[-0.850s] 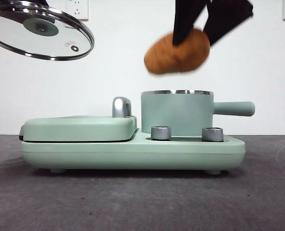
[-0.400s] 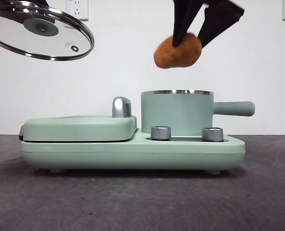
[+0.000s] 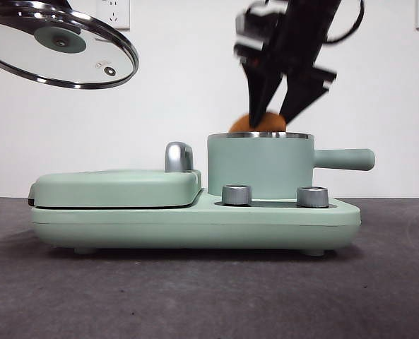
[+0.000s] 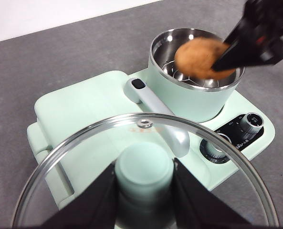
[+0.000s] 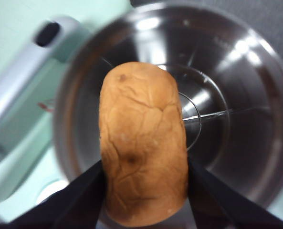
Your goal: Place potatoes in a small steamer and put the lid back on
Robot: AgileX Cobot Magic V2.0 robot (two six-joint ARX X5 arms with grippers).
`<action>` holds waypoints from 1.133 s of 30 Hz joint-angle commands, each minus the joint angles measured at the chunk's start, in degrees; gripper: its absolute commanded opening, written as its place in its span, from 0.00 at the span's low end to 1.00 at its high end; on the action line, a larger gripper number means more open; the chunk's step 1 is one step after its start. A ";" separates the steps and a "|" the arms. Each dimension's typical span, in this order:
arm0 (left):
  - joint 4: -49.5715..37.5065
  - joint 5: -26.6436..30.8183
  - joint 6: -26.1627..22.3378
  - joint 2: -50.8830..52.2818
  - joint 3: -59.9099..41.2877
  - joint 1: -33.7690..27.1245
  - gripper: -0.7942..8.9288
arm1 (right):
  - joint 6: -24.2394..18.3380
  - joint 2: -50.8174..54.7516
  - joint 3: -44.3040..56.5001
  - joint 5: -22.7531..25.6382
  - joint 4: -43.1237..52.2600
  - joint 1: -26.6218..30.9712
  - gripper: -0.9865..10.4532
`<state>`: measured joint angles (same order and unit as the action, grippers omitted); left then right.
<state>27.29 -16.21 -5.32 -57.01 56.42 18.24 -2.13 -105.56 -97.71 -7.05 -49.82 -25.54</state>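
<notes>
The orange-brown potato (image 3: 257, 123) is half sunk into the mouth of the small mint-green steamer (image 3: 260, 165), only its top showing above the steel rim. My right gripper (image 3: 274, 113) is shut on the potato (image 5: 142, 148), straight above the pot's steel bowl (image 5: 227, 95). In the left wrist view the potato (image 4: 198, 57) hangs inside the steamer (image 4: 193, 90) rim. High at the left, the glass lid (image 3: 57, 46) is held tilted in the air. My left gripper (image 4: 145, 191) is shut on the lid's green knob (image 4: 144, 167).
The steamer stands on a mint-green appliance base (image 3: 195, 222) with two steel dials (image 3: 237, 195). A flat hinged grill cover (image 3: 117, 187) with a chrome handle (image 3: 179, 157) fills the base's left half. The pot's straight side handle (image 3: 343, 159) points right.
My right gripper has moved back with the potato, mostly level, from nearer the front camera to the pot's mouth. The lid and left gripper have stayed still.
</notes>
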 commanded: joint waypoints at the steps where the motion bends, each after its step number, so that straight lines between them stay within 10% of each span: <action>1: -1.57 -0.07 -0.59 0.22 1.01 0.09 0.10 | -1.46 -2.64 -1.42 0.13 1.36 -0.26 0.28; 17: -1.55 -0.07 -0.42 0.22 1.01 0.09 0.10 | -2.99 -4.52 -1.64 2.62 4.22 -0.07 0.43; 34: -2.97 -0.79 0.07 0.17 1.01 0.20 0.10 | 5.05 48.50 37.07 2.19 19.78 0.02 0.34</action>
<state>26.35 -16.45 -5.26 -56.99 56.42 18.24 1.85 -56.99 -61.19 -5.32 -30.26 -25.12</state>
